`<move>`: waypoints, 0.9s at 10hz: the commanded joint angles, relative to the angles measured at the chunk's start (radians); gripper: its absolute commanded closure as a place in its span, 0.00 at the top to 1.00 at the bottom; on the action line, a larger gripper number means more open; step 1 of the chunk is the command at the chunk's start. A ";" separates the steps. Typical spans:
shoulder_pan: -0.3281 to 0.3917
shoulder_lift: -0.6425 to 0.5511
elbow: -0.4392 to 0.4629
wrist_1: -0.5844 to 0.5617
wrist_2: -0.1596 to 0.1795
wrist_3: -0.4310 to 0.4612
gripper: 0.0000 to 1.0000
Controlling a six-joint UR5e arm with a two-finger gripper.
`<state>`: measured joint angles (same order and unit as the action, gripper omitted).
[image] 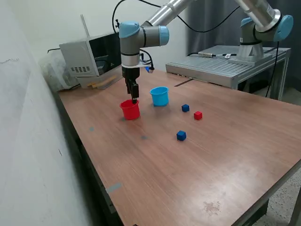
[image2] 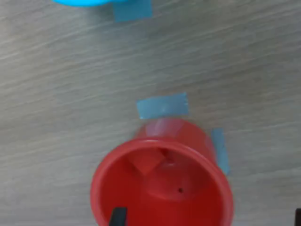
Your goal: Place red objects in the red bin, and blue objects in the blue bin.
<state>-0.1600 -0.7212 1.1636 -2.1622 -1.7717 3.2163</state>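
Wrist view: unlabelled red cup [image2: 162,186]

My pincer [image: 135,100] hangs just over the rim of the red cup [image: 130,110] on the worktop [image: 197,160]. The light blue cup [image: 160,96] stands just beside it; two blue cubes [image: 185,108] [image: 181,135] and one red cube [image: 198,115] lie apart.

Red cube [image2: 149,162] in red cup [image2: 162,188]
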 commanded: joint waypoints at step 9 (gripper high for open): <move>0.318 -0.311 0.372 -0.004 0.047 0.129 1.00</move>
<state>0.0569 -1.0148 1.4927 -2.1587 -1.7625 3.2992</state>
